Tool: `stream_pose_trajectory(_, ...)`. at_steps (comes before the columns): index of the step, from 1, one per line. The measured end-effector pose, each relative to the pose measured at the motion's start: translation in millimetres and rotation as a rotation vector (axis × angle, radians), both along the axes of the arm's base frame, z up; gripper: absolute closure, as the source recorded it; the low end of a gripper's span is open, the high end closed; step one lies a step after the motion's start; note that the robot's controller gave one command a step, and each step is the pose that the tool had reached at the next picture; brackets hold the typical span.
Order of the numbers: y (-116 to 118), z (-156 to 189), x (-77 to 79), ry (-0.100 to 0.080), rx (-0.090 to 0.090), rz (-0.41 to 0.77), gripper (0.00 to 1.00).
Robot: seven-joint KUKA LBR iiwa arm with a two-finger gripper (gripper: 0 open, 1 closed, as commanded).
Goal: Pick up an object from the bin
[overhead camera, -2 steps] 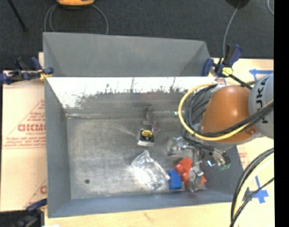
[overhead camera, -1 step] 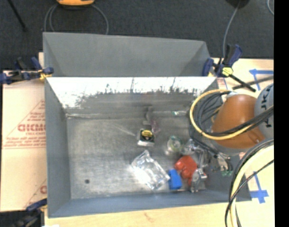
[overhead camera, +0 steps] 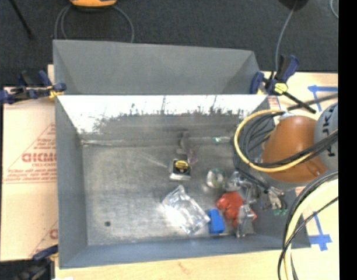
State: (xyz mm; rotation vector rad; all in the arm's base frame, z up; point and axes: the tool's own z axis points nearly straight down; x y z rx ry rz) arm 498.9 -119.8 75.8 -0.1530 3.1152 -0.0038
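Observation:
My gripper [overhead camera: 239, 207] is low in the bin's front right corner, open, with one metal finger [overhead camera: 237, 184] behind and the other finger [overhead camera: 243, 226] in front of a red lumpy thing [overhead camera: 227, 203]. The red thing lies on the bin floor in the gap between them. A small blue block [overhead camera: 216, 221] lies just left of the front finger. A pale, clear roundish thing [overhead camera: 214, 178] sits just left of the rear finger.
A crumpled clear plastic bag [overhead camera: 184, 211] lies left of the blue block. A small black and yellow thing [overhead camera: 180, 166] sits mid-floor, with a thin grey piece [overhead camera: 184, 143] behind it. The arm's orange cover and cables hang over the bin's right wall.

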Motion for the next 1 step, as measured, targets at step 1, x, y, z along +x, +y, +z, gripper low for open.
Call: stream_pose_trajectory(1, 28.1, 152.7, 0.7, 0.012, -0.001, 0.026, 1.00)
